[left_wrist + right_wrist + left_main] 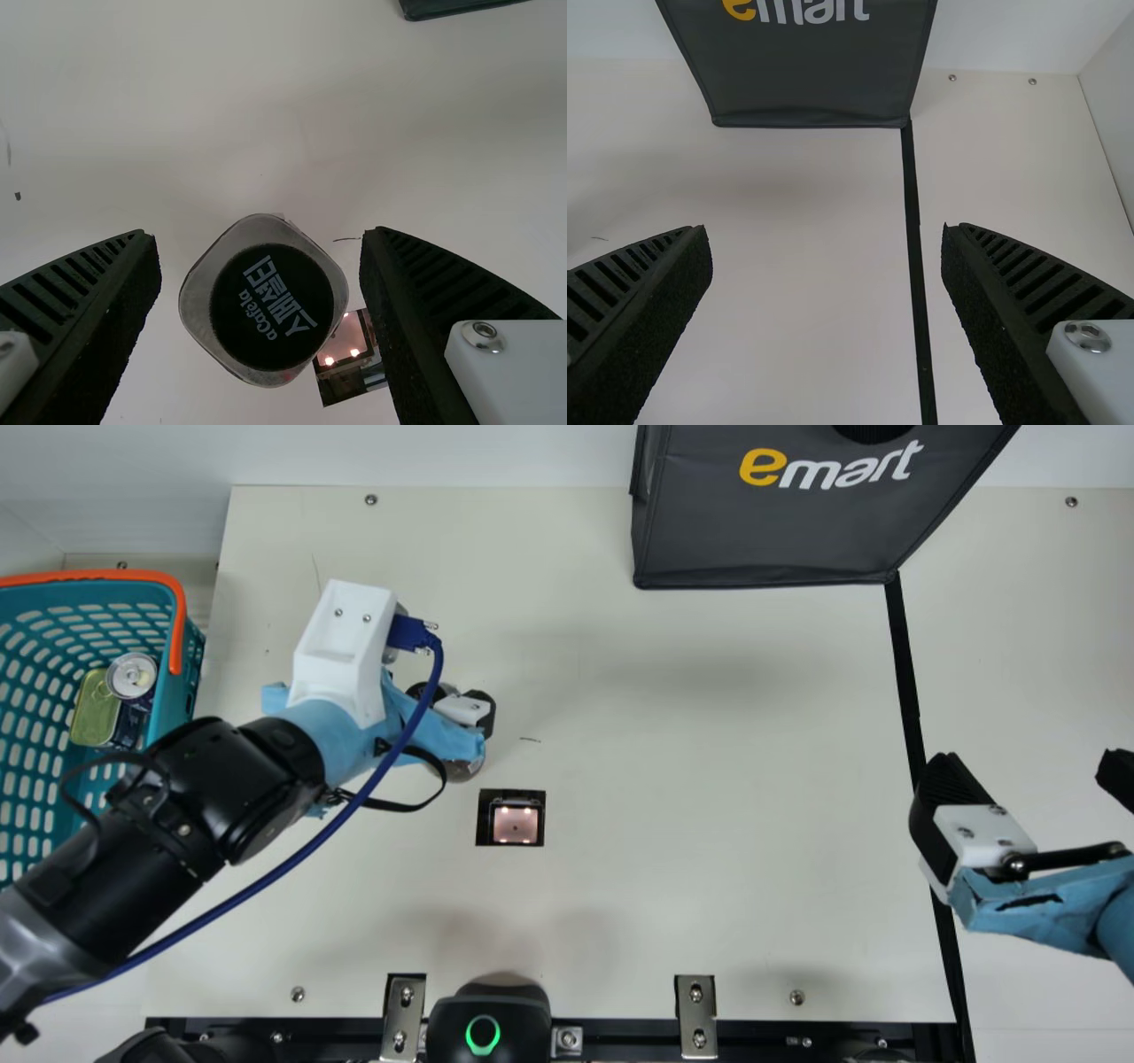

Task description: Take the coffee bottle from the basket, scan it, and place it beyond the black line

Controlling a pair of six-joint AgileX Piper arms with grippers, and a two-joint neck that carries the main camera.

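My left gripper (pixel 469 710) is well above the table left of centre, up and left of the scanner window (pixel 515 824). In the left wrist view, the left gripper (pixel 261 243) is open around the coffee bottle (pixel 264 305), with a gap on each side of its dark round end. Under the left gripper in the main view, part of the bottle (pixel 462 769) peeks out. The right gripper (pixel 1032 775) hangs open beside the black line (pixel 905 673). In the right wrist view, that line (pixel 914 221) runs beneath the empty, open right gripper (pixel 826 235).
The teal basket (pixel 188 669) with an orange handle stands at the left, holding a can (pixel 132 676) and a flat tin (pixel 95 708). A dark grey bag (pixel 762 531) stands at the back. A blue cable (pixel 328 828) trails along the left arm. The scanner body (pixel 487 1014) sits at the front edge.
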